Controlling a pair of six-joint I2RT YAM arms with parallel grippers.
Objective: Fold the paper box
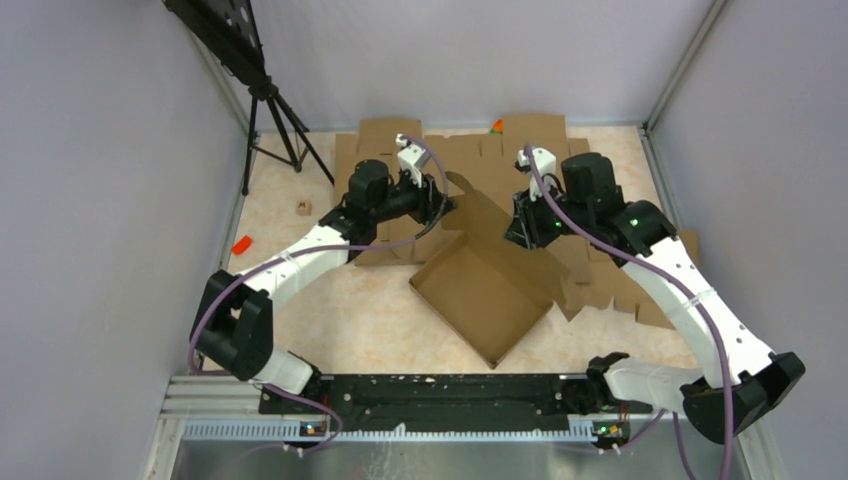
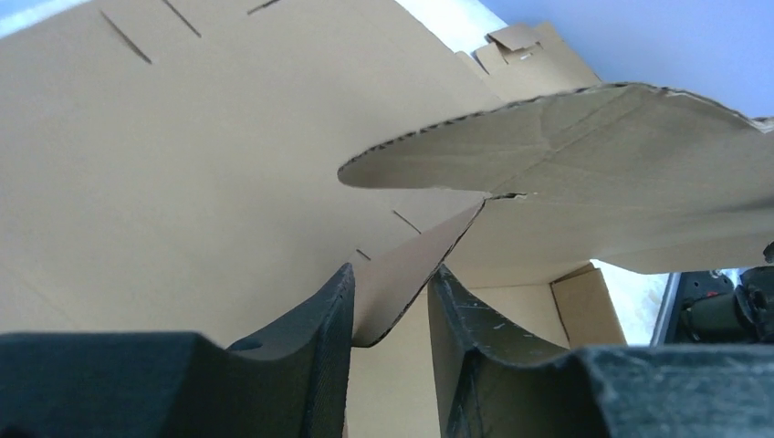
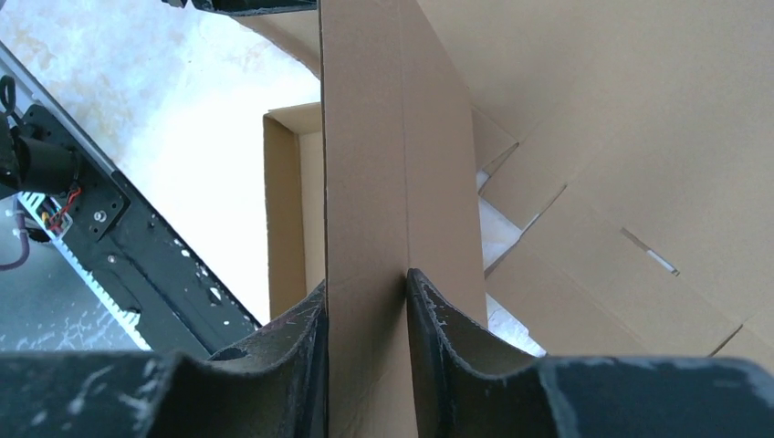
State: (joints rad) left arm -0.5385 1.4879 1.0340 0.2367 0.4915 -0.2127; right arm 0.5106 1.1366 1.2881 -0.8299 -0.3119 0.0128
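Observation:
The paper box lies open as a shallow brown tray at mid-table, its lid panel raised between my two arms. My left gripper is at the lid's left side. In the left wrist view a rounded flap spreads above, and a flap corner slants between the fingers of the left gripper. It rests against the left finger, and the jaws still stand apart. My right gripper is at the lid's right edge. In its own view the right gripper is still open astride the lid's folded edge.
Flat brown cardboard blanks cover the back of the table, running under both arms. A black tripod stands at the back left. A small wooden block and a red piece lie to the left. The black base rail runs along the near edge.

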